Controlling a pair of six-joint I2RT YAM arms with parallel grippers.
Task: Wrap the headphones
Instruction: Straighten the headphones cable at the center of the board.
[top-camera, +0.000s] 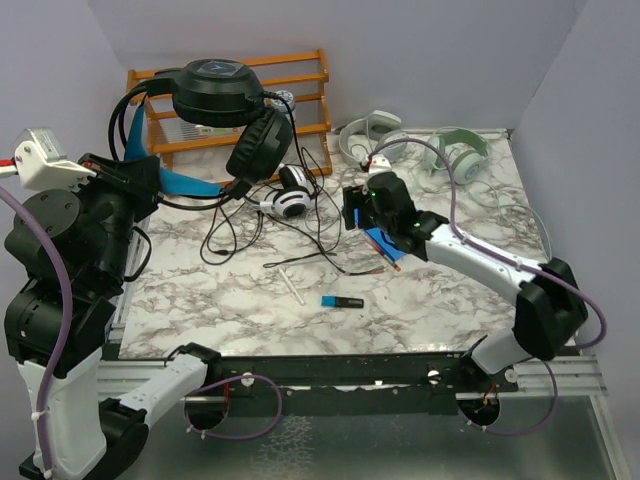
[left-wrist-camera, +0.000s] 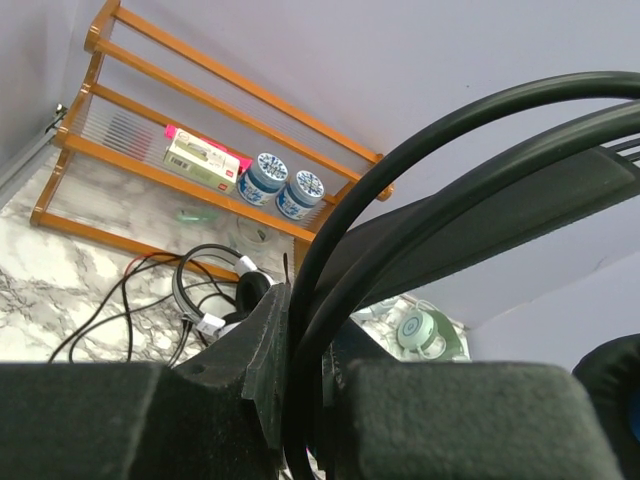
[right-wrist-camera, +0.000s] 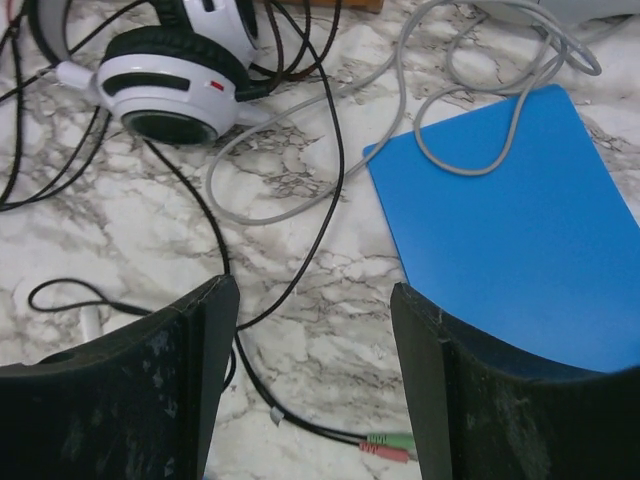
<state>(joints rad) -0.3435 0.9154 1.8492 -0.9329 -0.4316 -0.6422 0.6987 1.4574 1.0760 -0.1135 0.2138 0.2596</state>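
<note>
Within the grip of the left hand (left-wrist-camera: 300, 430), the black headphones (top-camera: 218, 95) hang clear of the desk (top-camera: 450, 300), likely for untangling; beneath the spread right hand (right-wrist-camera: 315, 390) lies a cable plug (right-wrist-camera: 388, 446).

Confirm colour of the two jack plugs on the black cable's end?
The jack plugs: one green, one pink. Clearest in the right wrist view.
</note>
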